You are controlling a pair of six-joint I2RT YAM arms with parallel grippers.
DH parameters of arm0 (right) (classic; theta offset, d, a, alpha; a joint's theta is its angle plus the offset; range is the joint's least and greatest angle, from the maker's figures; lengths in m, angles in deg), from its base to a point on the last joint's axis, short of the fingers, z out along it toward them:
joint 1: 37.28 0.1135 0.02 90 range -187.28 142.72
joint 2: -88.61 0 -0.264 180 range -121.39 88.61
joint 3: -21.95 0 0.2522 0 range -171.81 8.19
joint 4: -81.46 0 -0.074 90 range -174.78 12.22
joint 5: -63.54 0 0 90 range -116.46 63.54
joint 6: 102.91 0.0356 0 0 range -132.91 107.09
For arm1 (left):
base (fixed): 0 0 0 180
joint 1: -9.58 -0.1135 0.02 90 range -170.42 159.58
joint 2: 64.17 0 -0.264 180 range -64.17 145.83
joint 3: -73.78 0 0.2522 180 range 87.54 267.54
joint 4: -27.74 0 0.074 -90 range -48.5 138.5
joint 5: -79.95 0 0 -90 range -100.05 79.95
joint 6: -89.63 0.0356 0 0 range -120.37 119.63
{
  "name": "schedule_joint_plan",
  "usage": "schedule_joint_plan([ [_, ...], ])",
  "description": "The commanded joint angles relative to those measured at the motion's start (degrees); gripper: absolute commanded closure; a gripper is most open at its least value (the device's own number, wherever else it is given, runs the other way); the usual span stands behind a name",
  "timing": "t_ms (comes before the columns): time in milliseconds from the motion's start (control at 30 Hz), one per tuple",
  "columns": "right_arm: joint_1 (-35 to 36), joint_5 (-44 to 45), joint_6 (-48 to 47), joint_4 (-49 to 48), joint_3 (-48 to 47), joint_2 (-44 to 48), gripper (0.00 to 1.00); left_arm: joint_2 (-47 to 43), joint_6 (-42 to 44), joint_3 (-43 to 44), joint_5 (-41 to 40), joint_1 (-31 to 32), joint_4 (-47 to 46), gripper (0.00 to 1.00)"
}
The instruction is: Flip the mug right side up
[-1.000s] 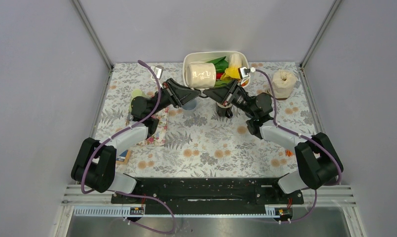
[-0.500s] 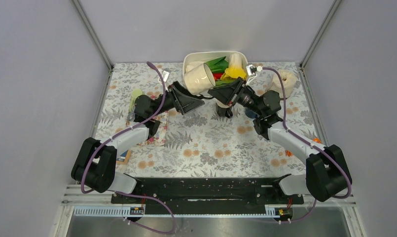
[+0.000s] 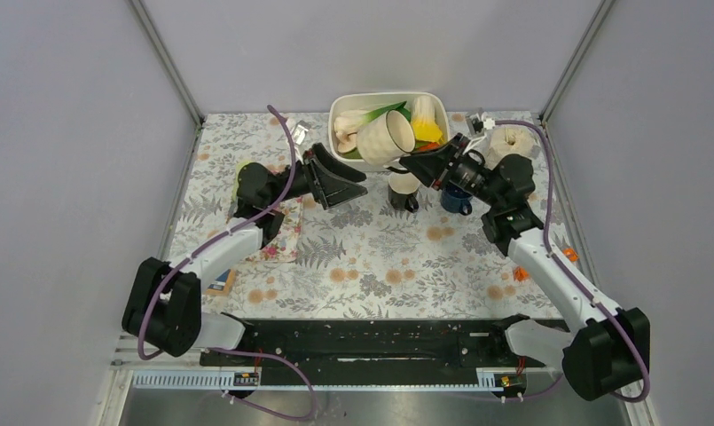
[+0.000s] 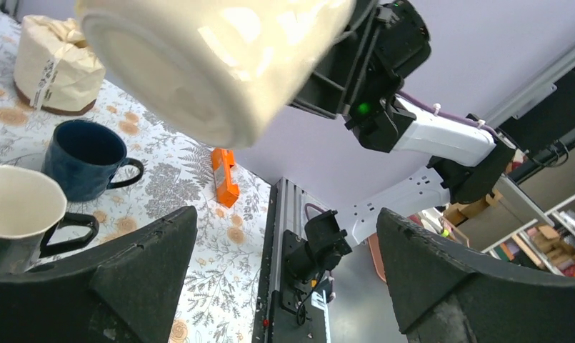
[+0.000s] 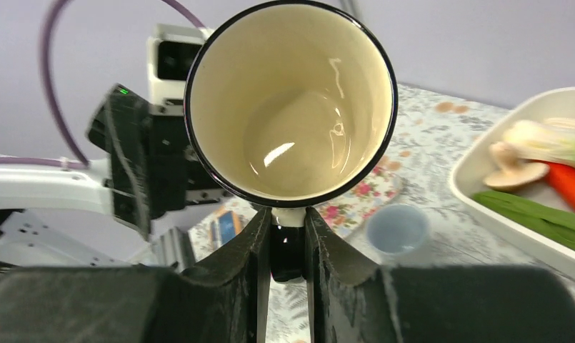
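Mug (image 5: 291, 107), by handle, in right end effector (image 5: 288, 221)

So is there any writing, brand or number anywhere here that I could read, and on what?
None can be read.
Cream mug: no lettering on the sides in view.
Tag on the paper bundle: too blurred.
Card by the left arm: too small.

This was a robotics lab test cell: plain grey panel walls (image 3: 60, 177) on aluminium posts (image 3: 162, 58) boxed in a floral-clothed table (image 3: 380, 257), and robot arms (image 3: 548, 266) were bolted to a black rail (image 3: 371, 342). Storage shelving (image 4: 556, 236) stood beyond the cell.
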State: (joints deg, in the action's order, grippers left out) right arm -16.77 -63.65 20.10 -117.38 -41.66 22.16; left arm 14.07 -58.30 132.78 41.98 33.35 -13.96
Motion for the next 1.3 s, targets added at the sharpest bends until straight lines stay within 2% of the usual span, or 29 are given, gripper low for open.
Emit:
schedule_joint_plan([
  [0, -3.2, 1.0, -11.3, 6.5, -2.5, 6.7, 1.0, -4.6, 4.5, 4.8, 6.2, -0.2, 2.9, 0.01],
  [133, -5.7, 2.0, -20.5, 16.3, -1.2, 12.0, 1.0, -6.6, 7.3, 7.1, 8.9, -0.8, 6.7, 0.01],
  [367, -9.5, 2.4, -42.2, 42.4, -0.7, 19.5, 1.0, -10.1, 17.8, 13.2, 10.4, -6.6, 23.4, 0.01],
  [433, -10.1, 2.3, -47.1, 48.6, 0.0, 20.9, 1.0, -11.5, 23.1, 14.3, 9.7, -9.7, 30.4, 0.01],
  [533, -10.5, 3.0, -52.6, 55.2, 2.6, 23.5, 1.0, -14.7, 37.5, 16.7, 5.4, -12.0, 48.0, 0.01],
  [600, -10.9, 4.1, -55.6, 56.8, 5.6, 25.6, 1.0, -17.0, 46.3, 17.3, 2.1, -13.0, 59.7, 0.01],
  [667, -11.2, 5.7, -58.6, 57.6, 8.7, 27.1, 1.0, -20.0, 52.3, 16.0, 1.2, -14.1, 64.2, 0.01],
  [833, -12.8, 8.1, -64.9, 57.6, 14.3, 26.6, 1.0, -25.2, 55.9, 12.5, 3.3, -20.5, 68.0, 0.01],
  [1033, -18.3, 5.8, -70.1, 57.1, 16.7, 23.2, 1.0, -28.8, 61.5, 9.5, 3.5, -28.2, 73.2, 0.01],
  [1267, -24.0, 4.4, -76.9, 56.2, 20.3, 22.1, 1.0, -30.9, 66.5, 6.2, 1.8, -32.1, 76.5, 0.01],
])
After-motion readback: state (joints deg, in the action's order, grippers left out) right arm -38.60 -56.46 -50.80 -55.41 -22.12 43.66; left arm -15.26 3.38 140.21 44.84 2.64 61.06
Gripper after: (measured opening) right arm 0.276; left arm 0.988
